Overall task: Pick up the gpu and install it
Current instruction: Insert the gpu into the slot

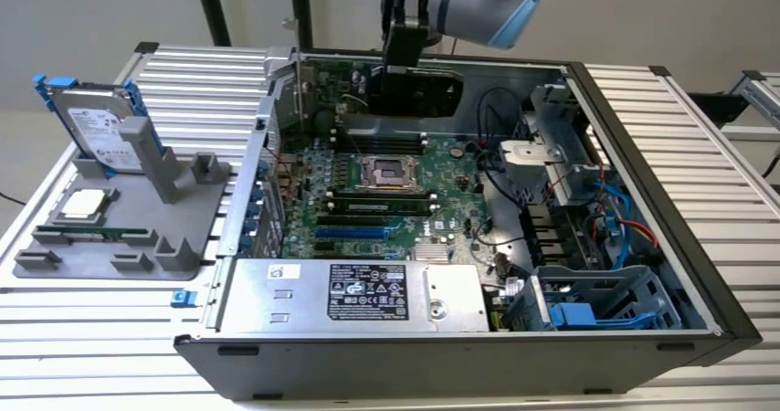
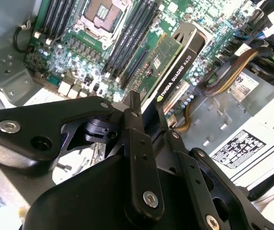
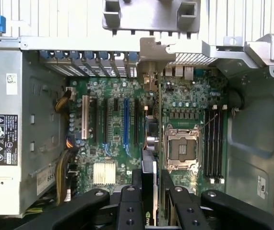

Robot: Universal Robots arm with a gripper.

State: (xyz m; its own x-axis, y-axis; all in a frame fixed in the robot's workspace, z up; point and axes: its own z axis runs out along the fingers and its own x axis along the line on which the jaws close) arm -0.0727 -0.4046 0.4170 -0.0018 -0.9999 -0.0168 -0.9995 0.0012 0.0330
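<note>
Claw [image 2: 148, 108] clamped on one gpu [image 2: 175, 72], edge-on above one motherboard [image 3: 113, 129]; two fingers [image 2: 139, 143] flanking it.

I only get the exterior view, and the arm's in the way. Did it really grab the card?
Observer: Yes. In the second wrist view two fingers clamp the gpu, one on each face.
Operator: Is it all black?
Observer: No, one face is green circuit board; the other is a black shroud.
Operator: What is it over?
Observer: In the first wrist view its edge runs between the blue slot and the empty processor socket.
</note>
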